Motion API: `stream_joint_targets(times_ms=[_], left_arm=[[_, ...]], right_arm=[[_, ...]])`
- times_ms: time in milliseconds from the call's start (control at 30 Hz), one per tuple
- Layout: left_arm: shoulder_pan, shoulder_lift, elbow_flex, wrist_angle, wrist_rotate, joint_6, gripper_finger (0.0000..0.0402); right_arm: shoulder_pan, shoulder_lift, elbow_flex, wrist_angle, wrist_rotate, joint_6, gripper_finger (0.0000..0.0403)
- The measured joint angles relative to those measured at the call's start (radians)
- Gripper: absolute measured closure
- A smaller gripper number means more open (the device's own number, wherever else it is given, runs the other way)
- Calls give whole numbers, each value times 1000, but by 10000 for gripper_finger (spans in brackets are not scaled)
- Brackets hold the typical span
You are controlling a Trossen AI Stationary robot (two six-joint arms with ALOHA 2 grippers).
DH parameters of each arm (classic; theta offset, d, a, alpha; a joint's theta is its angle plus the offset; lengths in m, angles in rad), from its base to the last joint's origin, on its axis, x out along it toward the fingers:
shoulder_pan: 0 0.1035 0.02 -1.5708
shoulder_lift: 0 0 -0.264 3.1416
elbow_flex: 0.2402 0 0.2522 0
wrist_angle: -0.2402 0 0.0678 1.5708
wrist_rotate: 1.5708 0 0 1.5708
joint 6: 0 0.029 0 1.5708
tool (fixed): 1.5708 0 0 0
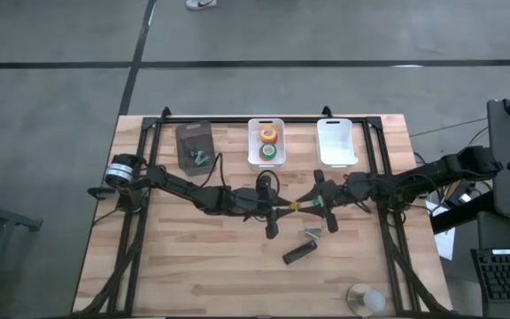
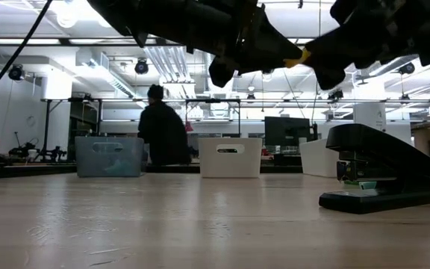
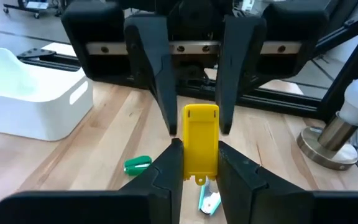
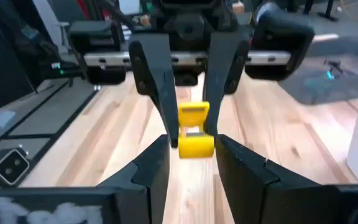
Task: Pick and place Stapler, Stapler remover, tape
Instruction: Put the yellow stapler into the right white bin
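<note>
Both grippers meet above the table's middle, tip to tip. Between them is the yellow stapler remover [image 1: 295,206], a small flat piece, lifted off the wood. My left gripper [image 3: 201,152] is shut on it. My right gripper [image 4: 194,146] is open, with a finger on either side of the piece's other end; I cannot tell if they touch it. The black stapler [image 1: 297,254] lies flat on the table nearer the near edge, also seen in the low view [image 2: 379,175]. Orange and green tape rolls [image 1: 268,142] sit in the middle white bin. My left gripper pinches the yellow stapler remover between its two fingers at one end [image 3: 199,163], coming level from the table's left. The piece runs along the fingers and sticks out toward the right gripper. It is lifted clear of the table [image 2: 295,56].
Three bins stand along the far edge: a grey one [image 1: 193,142] with small items, the white tape bin [image 1: 251,146], and a white one [image 1: 336,142]. A small silvery piece [image 1: 312,233] and a green bit [image 3: 137,165] lie below the grippers. A bulb-shaped lamp [image 1: 366,299] stands near the right near corner.
</note>
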State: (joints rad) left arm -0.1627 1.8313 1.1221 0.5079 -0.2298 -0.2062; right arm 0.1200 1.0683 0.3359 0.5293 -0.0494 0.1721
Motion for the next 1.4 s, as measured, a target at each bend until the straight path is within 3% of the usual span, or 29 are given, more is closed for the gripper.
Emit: stream_joint_targets(times_ms=[400, 900, 1200, 1400], left_arm=[[0, -1, 1, 0, 0, -1, 318], [0, -3, 1, -1, 0, -3, 316], [1, -3, 1, -5, 0, -12, 290], [2, -3, 1, -11, 0, -21, 244]], right_arm=[[0, 0, 1, -15, 0, 12, 247], [0, 0, 1, -16, -1, 4, 330], [0, 0, 1, -16, 19, 13, 328], [-2, 0, 1, -24, 26, 43, 331]])
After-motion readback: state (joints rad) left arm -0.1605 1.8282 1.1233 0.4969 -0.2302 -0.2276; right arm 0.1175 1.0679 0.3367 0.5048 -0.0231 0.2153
